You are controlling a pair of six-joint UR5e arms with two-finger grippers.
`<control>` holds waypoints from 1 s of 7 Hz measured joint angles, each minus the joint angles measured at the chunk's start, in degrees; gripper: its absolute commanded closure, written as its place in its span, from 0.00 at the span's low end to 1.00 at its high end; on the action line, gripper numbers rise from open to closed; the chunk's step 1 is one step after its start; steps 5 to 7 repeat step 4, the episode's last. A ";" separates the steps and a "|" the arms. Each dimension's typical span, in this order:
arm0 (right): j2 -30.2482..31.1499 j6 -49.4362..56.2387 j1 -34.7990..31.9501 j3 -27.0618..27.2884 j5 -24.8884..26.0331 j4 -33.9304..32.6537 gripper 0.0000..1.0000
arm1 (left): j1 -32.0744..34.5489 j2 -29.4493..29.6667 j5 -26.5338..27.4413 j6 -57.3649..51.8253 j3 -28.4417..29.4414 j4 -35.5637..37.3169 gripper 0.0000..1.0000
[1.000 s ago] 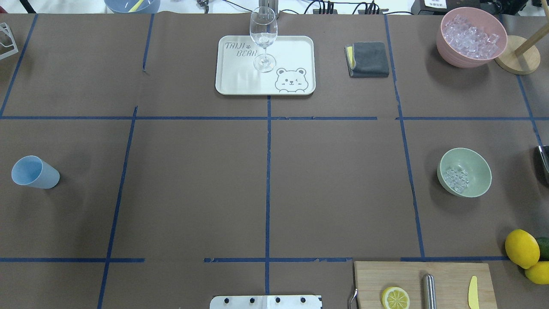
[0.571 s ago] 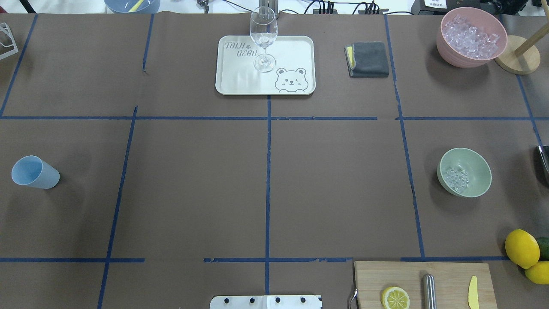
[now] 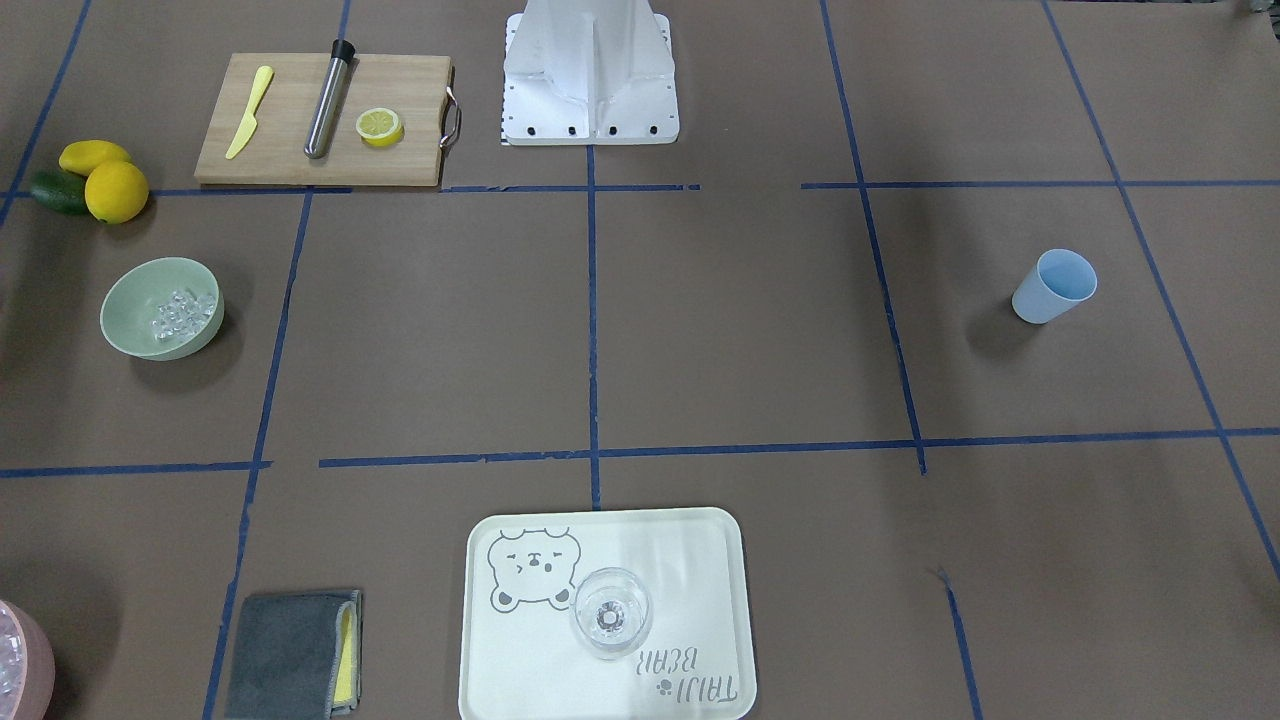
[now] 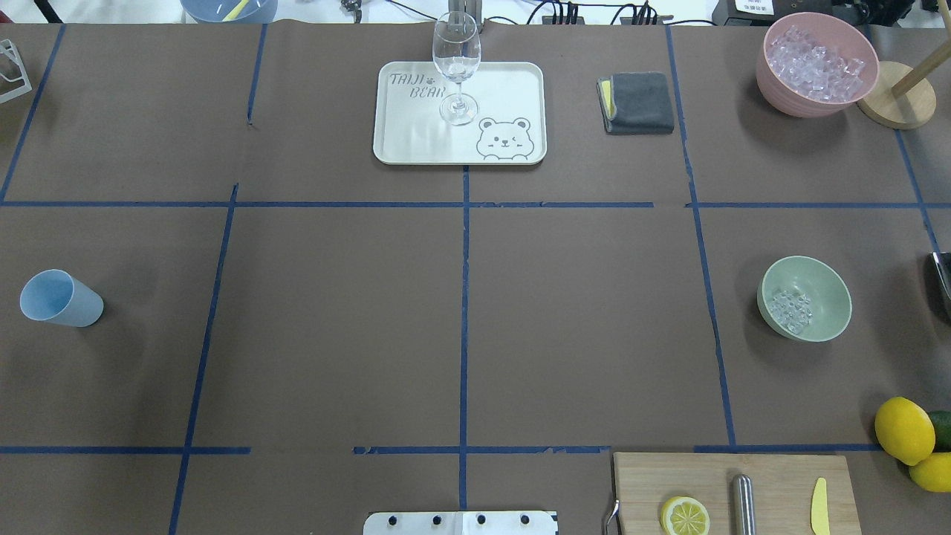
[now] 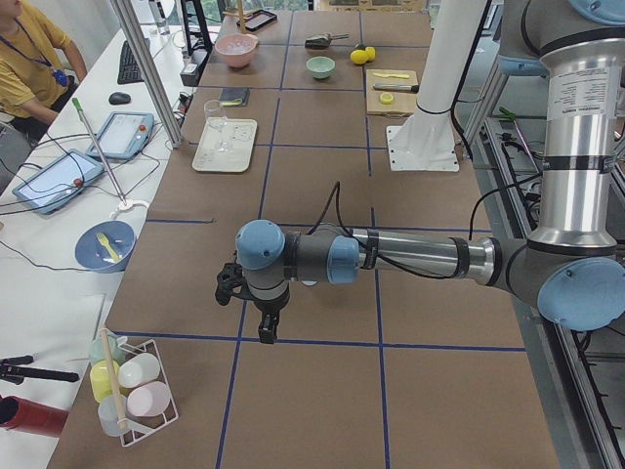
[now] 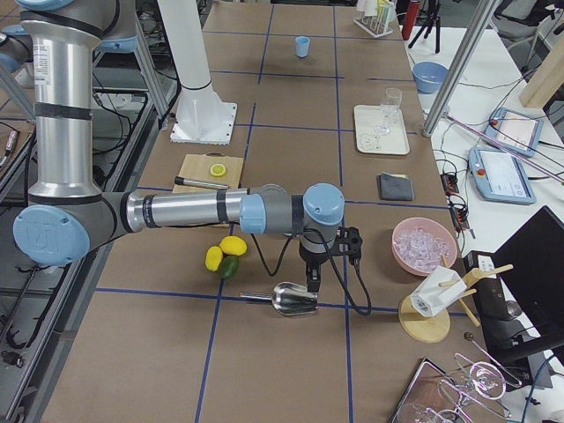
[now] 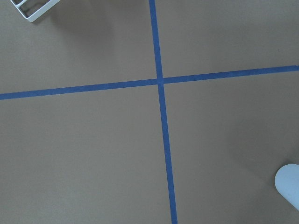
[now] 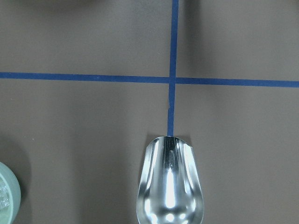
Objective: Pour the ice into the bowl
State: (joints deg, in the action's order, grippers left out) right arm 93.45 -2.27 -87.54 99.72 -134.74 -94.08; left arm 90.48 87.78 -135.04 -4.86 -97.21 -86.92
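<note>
The mint-green bowl (image 4: 805, 298) stands on the right half of the table with a small heap of clear ice (image 4: 789, 310) in it. It also shows in the front view (image 3: 162, 307), and its rim shows in the right wrist view (image 8: 7, 196). My right gripper (image 6: 313, 280) hangs just above a metal scoop (image 8: 170, 186), beside the bowl; I cannot tell whether it is open or shut. My left gripper (image 5: 266, 327) points down over the table's left end; I cannot tell its state either.
A pink bowl (image 4: 816, 63) full of ice stands at the back right, beside a wooden stand (image 4: 895, 95). A light blue cup (image 4: 59, 299) stands at the left. A tray (image 4: 513, 82) carries a wine glass (image 4: 456, 67). A grey cloth (image 4: 637, 102), lemons (image 4: 903, 429) and a cutting board (image 4: 780, 483) are also there.
</note>
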 measured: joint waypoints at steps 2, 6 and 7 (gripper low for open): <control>0.33 -0.27 0.00 0.17 -1.97 0.03 0.00 | -0.14 -0.04 0.41 -0.27 -0.23 -0.33 0.00; 0.21 -0.34 0.00 0.99 -2.10 0.04 0.00 | -0.20 0.28 0.47 -0.53 -0.15 -0.64 0.00; 0.21 -0.34 0.00 0.99 -2.10 0.04 0.00 | -0.20 0.28 0.47 -0.53 -0.15 -0.64 0.00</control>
